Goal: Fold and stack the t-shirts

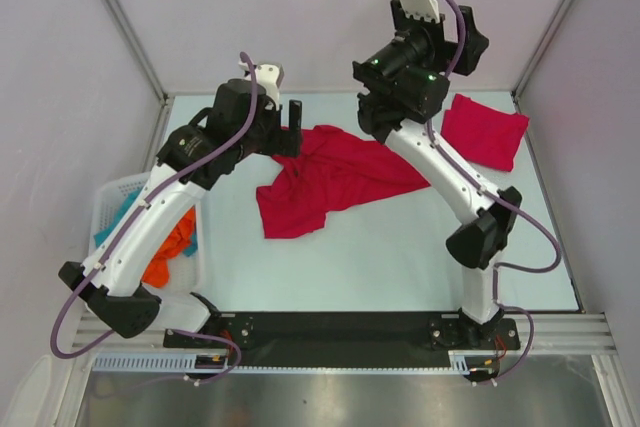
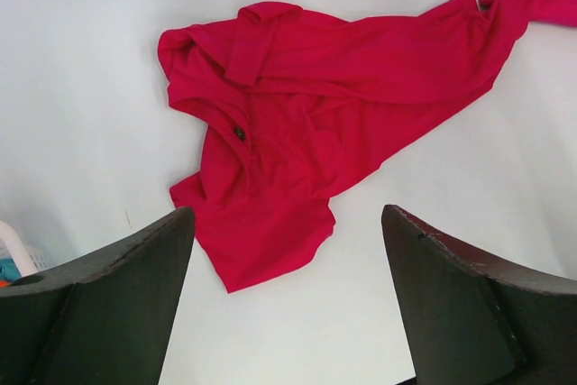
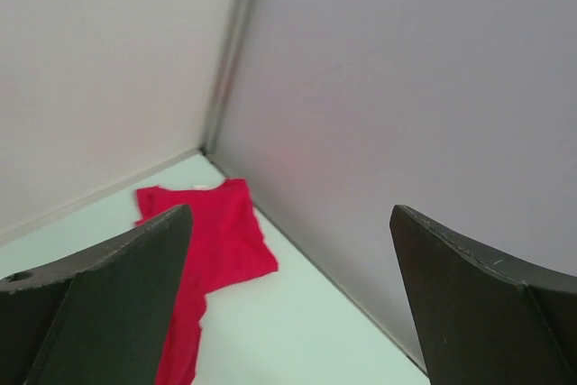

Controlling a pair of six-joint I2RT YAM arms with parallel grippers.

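Far left: white basket (image 1: 112, 197) at the edge of the table (image 1: 400, 267) holds orange and teal cloth, set apart from the work area.

Left gripper (image 2: 287, 215) hovers above the crumpled t-shirt (image 1: 320, 182), which lies bunched and twisted in the middle of the table. Judged: placed there to pick an edge for spreading. Jaws spread wide, holding nothing, touching nothing.

Right: folded t-shirt (image 1: 483, 132) lies flat in the far right corner, probably the base of the stack. Right gripper (image 3: 288, 214) sits high, aimed towards that corner, clear of all cloth. Jaws wide apart, empty.
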